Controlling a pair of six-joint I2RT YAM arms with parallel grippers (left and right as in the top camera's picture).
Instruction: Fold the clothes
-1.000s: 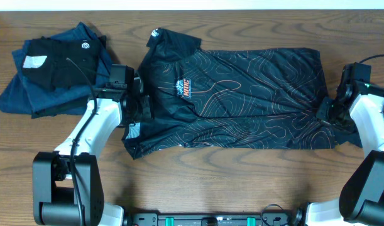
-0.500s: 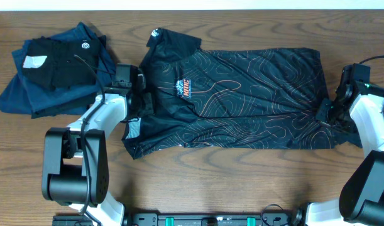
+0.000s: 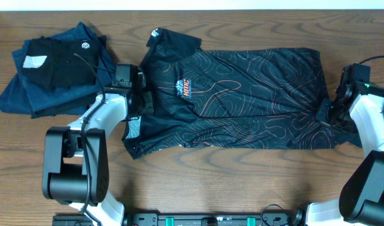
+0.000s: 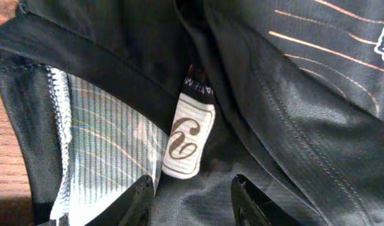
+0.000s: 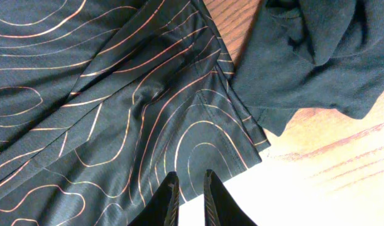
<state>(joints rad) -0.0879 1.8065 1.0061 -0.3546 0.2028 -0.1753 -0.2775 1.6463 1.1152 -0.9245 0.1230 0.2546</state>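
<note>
The clothes here are chiefly a black T-shirt (image 3: 242, 94) with thin orange contour lines, spread flat across the middle of the table, its small chest logo (image 3: 185, 88) facing up. My left gripper (image 3: 141, 102) sits at the shirt's collar end. In the left wrist view that gripper (image 4: 192, 183) is open, dark fabric lying between its fingers just below a white neck label (image 4: 188, 135). My right gripper (image 3: 325, 113) is at the shirt's right hem. Seen from the wrist, my right gripper (image 5: 190, 176) has its jaws nearly together, empty above the hem edge of the T-shirt (image 5: 116, 94).
A pile of dark blue and black garments (image 3: 53, 69) lies at the back left. Another dark cloth (image 5: 317, 56) lies just beyond the shirt's hem corner, under the right arm. Bare wooden table (image 3: 210, 182) runs along the front.
The left arm has swung round at its base and its gripper has shifted slightly toward the collar. The right arm and the shirt have not moved.
</note>
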